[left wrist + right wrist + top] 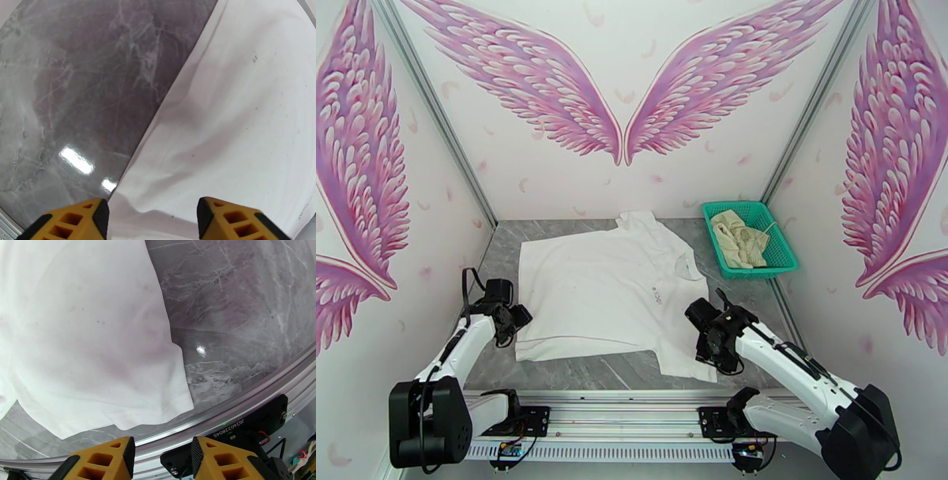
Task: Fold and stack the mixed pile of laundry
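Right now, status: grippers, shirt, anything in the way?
Left gripper open at hem of white shirt; right gripper open by its near sleeve. Shirt flat, unfolded. Cream garment in basket, far right.

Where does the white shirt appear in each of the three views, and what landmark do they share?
Top external: the white shirt lies spread in the middle of the grey marble table.
Left wrist: it covers the right side, its edge running diagonally from top centre to bottom left.
Right wrist: it covers the upper left, one corner reaching lower centre.
Shared landmark: the grey marble table beside the shirt's edge.
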You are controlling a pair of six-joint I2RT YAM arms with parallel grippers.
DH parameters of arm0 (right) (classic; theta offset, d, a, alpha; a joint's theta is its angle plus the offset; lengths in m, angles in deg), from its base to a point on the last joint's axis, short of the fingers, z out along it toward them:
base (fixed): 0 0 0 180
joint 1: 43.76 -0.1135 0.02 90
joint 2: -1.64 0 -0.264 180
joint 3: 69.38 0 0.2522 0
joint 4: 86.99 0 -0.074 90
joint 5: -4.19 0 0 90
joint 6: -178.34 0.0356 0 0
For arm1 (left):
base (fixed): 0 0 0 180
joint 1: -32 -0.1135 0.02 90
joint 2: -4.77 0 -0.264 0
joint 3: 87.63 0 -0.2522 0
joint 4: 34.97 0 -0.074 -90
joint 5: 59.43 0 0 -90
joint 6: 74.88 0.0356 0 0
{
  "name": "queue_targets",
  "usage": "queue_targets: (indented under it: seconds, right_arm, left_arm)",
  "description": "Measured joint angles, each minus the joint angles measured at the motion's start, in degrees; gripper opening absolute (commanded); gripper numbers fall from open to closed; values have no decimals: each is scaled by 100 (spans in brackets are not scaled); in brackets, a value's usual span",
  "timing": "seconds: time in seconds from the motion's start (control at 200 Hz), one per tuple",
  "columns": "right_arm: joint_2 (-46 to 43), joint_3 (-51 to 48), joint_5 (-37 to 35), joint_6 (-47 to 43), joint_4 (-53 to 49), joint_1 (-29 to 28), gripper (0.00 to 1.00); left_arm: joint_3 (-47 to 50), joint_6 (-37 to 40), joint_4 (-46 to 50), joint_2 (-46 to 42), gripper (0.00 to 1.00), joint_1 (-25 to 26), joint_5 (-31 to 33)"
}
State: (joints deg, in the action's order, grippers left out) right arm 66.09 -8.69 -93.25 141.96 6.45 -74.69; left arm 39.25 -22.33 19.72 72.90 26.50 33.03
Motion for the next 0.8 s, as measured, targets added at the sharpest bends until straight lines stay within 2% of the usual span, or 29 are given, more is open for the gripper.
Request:
queue_targets:
  seconds: [0.075,0.175,0.31,0.455,0.6,0.8]
  right_arm:
    - [251,439,-85,-284,96,2,50]
    - [874,1163,-101,-734,461,17,50]
    - [2260,2218,-94,-1445,1303,127,49]
    - [4019,3495,11,-2052,2070,535,46]
    - [5340,4579,181,-2295,2413,885,46]
    - [6537,5740,396,-2347,2433,1169,46]
  left_arm:
    - [-81,122,2,96,57,52,-4]
    - [-664,315,-50,739,52,238,-9]
    - [-1687,404,-501,1982,49,363,-74]
    - [-2564,354,-778,3189,49,361,-168]
    - [-3265,131,-951,4148,48,345,-306]
    - [-4312,-210,-903,5029,48,286,-531]
